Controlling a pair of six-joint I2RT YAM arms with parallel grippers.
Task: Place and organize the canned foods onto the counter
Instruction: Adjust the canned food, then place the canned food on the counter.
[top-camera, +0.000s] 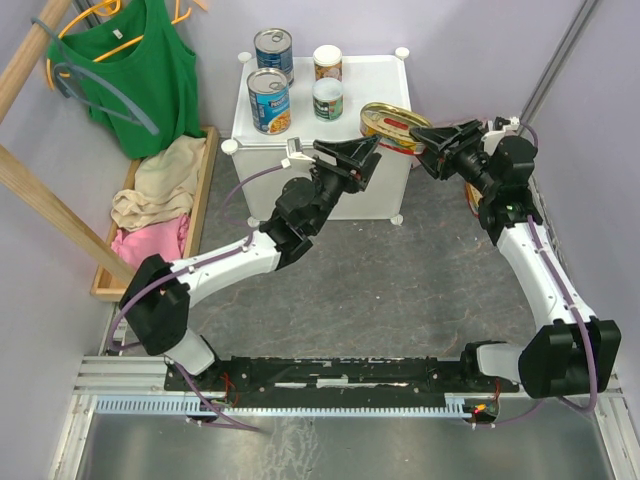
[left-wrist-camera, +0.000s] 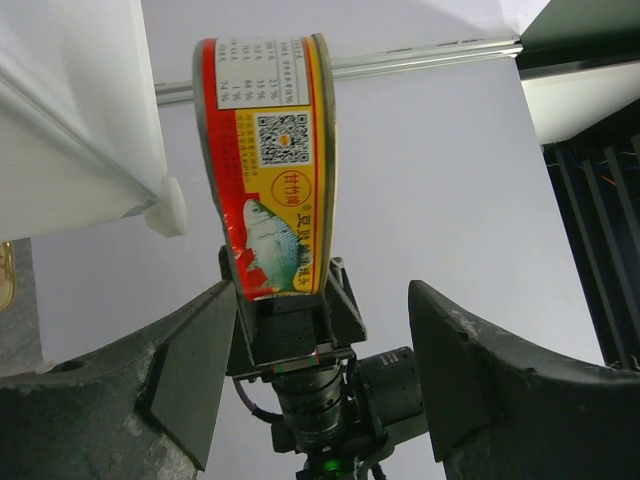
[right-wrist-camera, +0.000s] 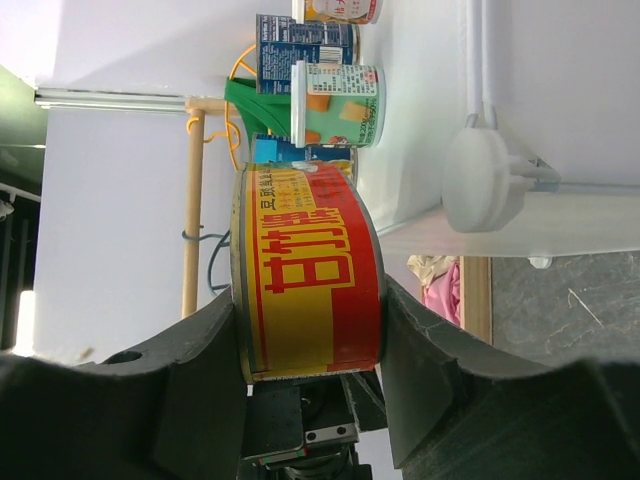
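From above, the white cube-shaped plastic cabinet (top-camera: 375, 80) carries two tall silver-topped cans with blue labels (top-camera: 268, 100) and two small round white-topped cans (top-camera: 327, 98) on its flat top. The right gripper (top-camera: 425, 140) pinches a flat oval gold tin with a red label (top-camera: 390, 122) at the top's front right edge, with the left gripper (top-camera: 368, 152) just beside it. In the left wrist view, the left gripper's fingers (left-wrist-camera: 190, 370) are spread wide, clear of the tin (left-wrist-camera: 270, 170), which is seen edge-on between them. In the right wrist view, both fingers (right-wrist-camera: 200, 380) press against either side of the tin (right-wrist-camera: 310, 275).
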